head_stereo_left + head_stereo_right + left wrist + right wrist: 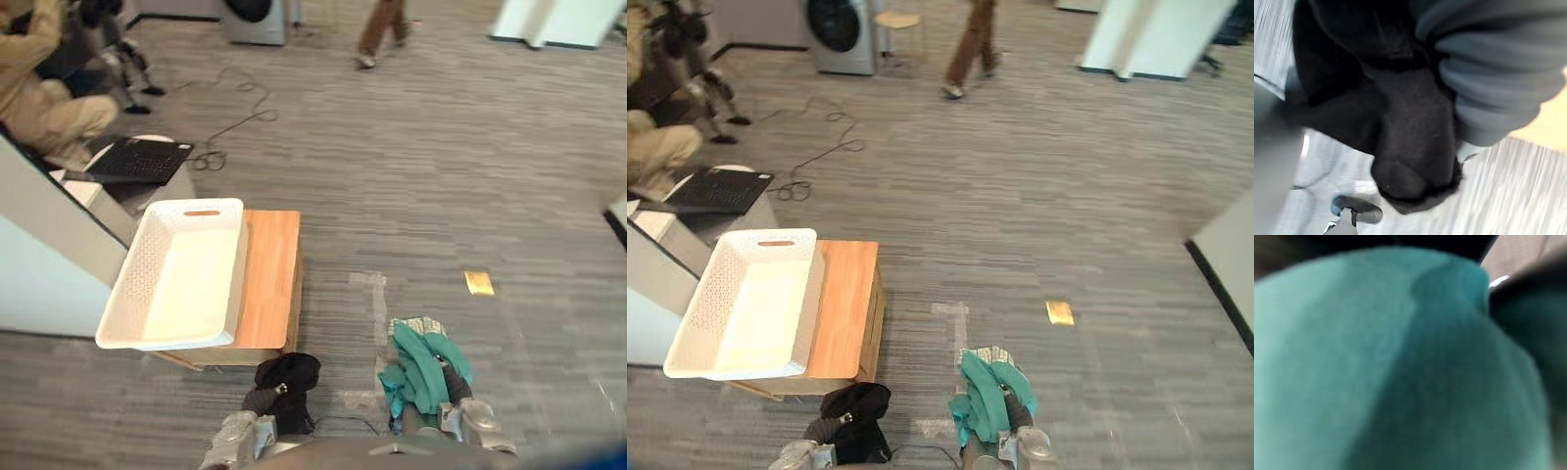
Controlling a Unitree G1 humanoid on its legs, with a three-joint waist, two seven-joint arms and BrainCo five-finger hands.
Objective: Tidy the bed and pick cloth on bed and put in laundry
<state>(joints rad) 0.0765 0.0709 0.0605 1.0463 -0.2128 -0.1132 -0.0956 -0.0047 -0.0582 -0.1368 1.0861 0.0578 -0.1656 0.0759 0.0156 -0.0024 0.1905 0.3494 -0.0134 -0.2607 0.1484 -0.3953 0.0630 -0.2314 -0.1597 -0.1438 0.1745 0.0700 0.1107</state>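
Sitting on the low wooden table [270, 269] at the robot's left front, the white laundry basket [135, 269] has just its own pale floor and lattice walls on show. And both cloths are up off the carpet! The black cloth [290, 376] hangs bunched from the left hand [261, 399], just short of the table's near edge. The left wrist view brings it right in: grey fingers [1488, 68] curled in a row round the dark bundle, a firm hold. The teal cloth [423, 367] is draped over the right hand [454, 384], well apart from the basket. In the right wrist view teal fabric covers nearly everything, so I cannot tell how that hand is set. Beyond the basket an open laptop [142, 160] rests beside a crouching person [44, 103]. The right eye view adds 1 washing machine [838, 34] with its whole round door, and 1 yellow scrap [1059, 312] lies on the floor.
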